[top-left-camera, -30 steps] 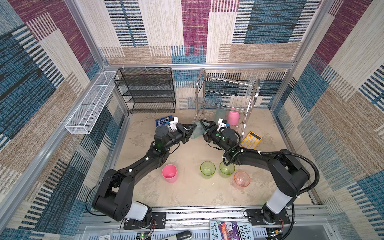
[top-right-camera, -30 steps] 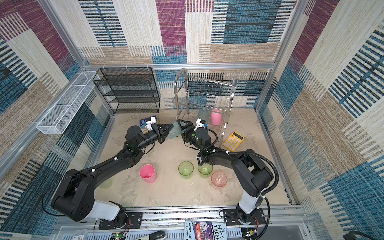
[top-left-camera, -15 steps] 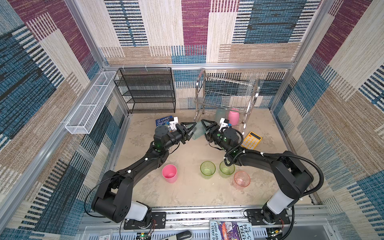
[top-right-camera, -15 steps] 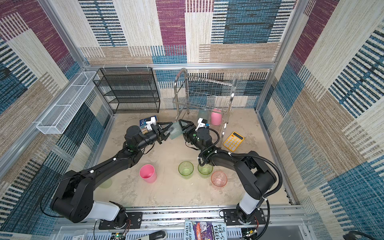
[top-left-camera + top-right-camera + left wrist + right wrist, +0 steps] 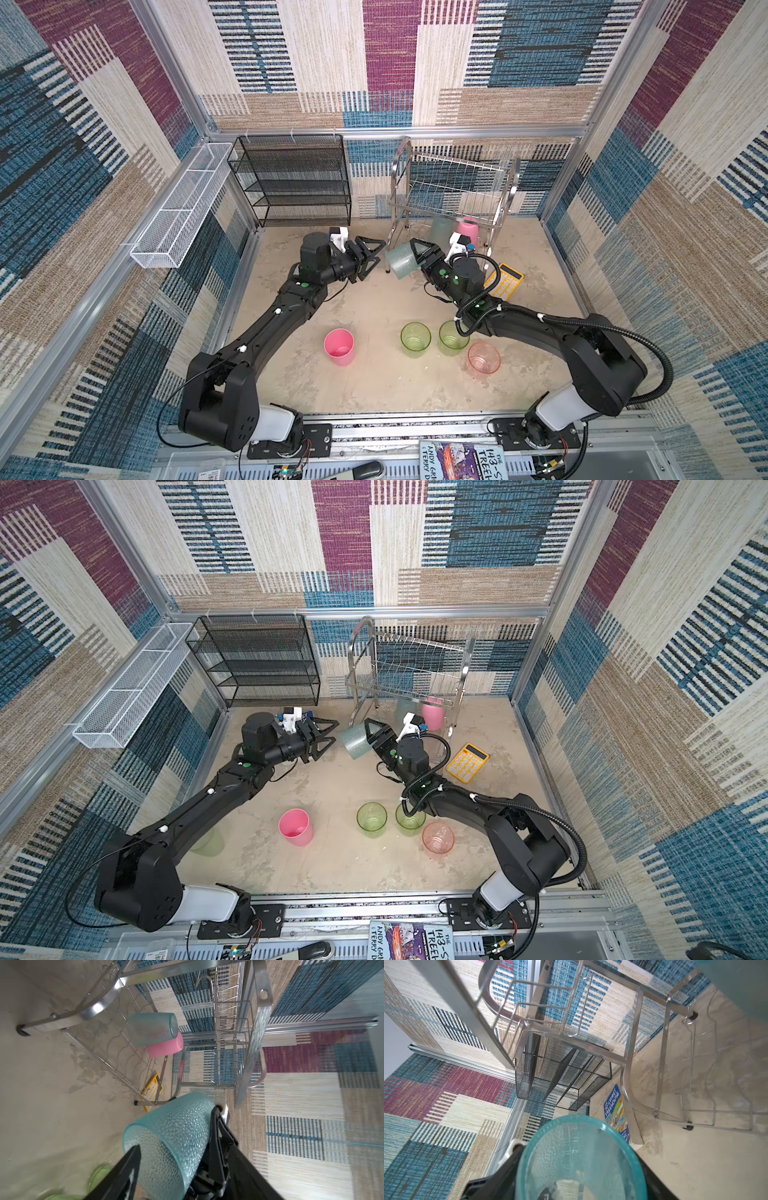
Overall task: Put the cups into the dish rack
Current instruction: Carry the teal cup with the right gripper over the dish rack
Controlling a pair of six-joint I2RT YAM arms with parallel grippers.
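A see-through teal cup (image 5: 400, 262) (image 5: 579, 1159) lies on its side in the air in front of the dish rack (image 5: 453, 199), with my right gripper (image 5: 417, 257) shut on it. My left gripper (image 5: 373, 254) stands open just left of the cup's rim, its fingers (image 5: 128, 1167) spread apart beside the cup (image 5: 172, 1142). On the rack's lower tier sit a teal cup (image 5: 151, 1028) and a pink cup (image 5: 166, 1047). Standing on the table are a pink cup (image 5: 340, 347), two yellow-green cups (image 5: 415, 338) (image 5: 454, 340) and a salmon cup (image 5: 484, 359).
A black mesh shelf unit (image 5: 291, 183) stands at the back left, with a white mesh basket (image 5: 178, 208) on the left wall. A yellow calculator (image 5: 505, 280) lies right of my right wrist. A blue book (image 5: 616, 1109) lies by the rack's foot. Another greenish cup (image 5: 208, 841) shows under my left arm.
My left gripper has opened and let go of the teal cup, drawing back a little to the left. The right gripper keeps hold of the cup.
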